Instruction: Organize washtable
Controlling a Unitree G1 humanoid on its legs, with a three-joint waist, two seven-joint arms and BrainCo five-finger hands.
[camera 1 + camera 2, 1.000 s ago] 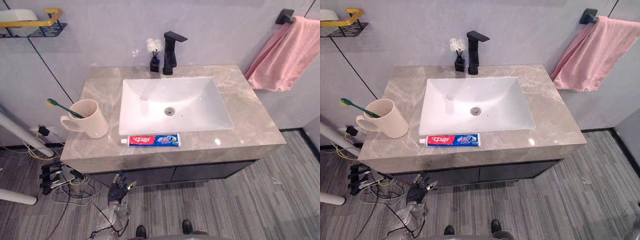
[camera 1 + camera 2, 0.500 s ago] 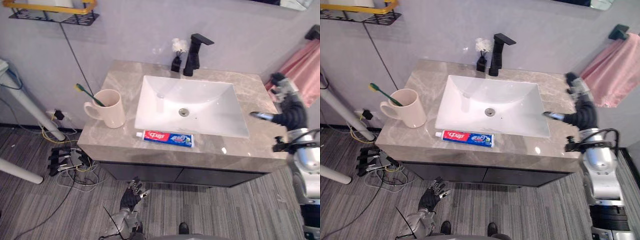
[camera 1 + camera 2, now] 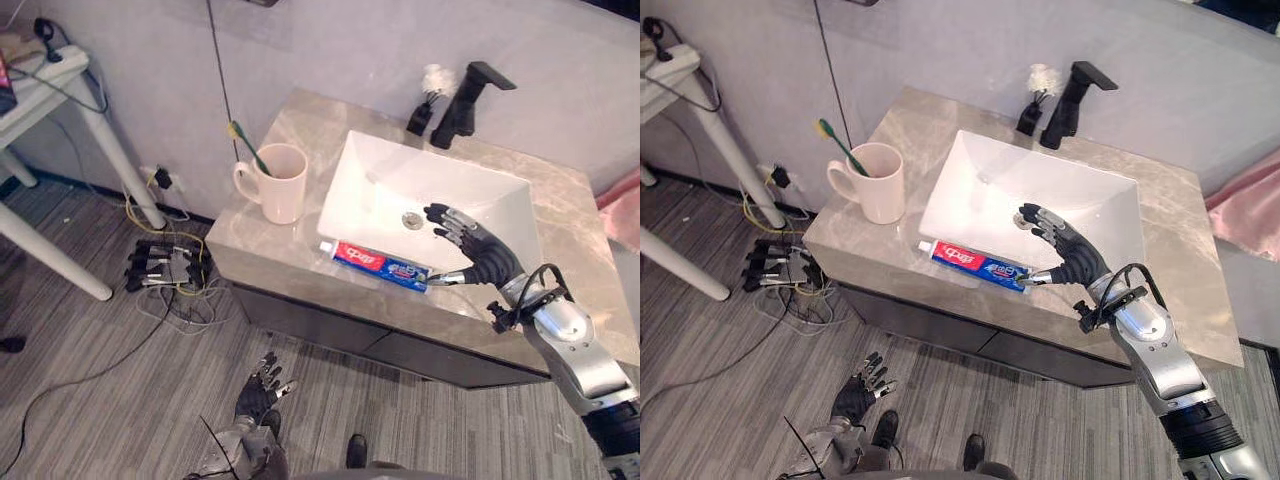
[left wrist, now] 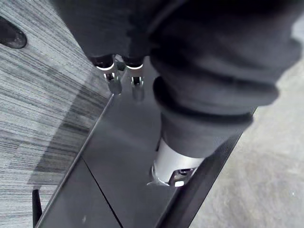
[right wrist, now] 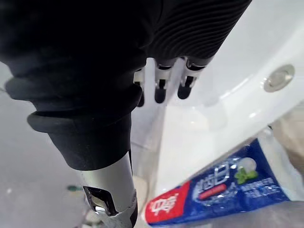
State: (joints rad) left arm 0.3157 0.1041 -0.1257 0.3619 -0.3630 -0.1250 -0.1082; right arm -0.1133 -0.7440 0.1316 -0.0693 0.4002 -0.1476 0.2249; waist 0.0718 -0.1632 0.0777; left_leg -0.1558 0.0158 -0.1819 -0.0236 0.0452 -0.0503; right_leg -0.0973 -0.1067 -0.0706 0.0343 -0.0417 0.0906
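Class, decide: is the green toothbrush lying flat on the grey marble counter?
No, the green toothbrush stands tilted inside the cream ceramic mug.

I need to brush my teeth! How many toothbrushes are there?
1. The green toothbrush leans in the cream mug, left of the sink. None seems hidden.

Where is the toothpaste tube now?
Left eye view: the toothpaste tube lies on the countertop before the sink, between the mug and the right hand.

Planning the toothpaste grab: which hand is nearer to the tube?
Right. The right hand, fingers open, is at the blue end of the toothpaste, over the front rim of the sink; the left hand hangs low by the floor, below the counter.
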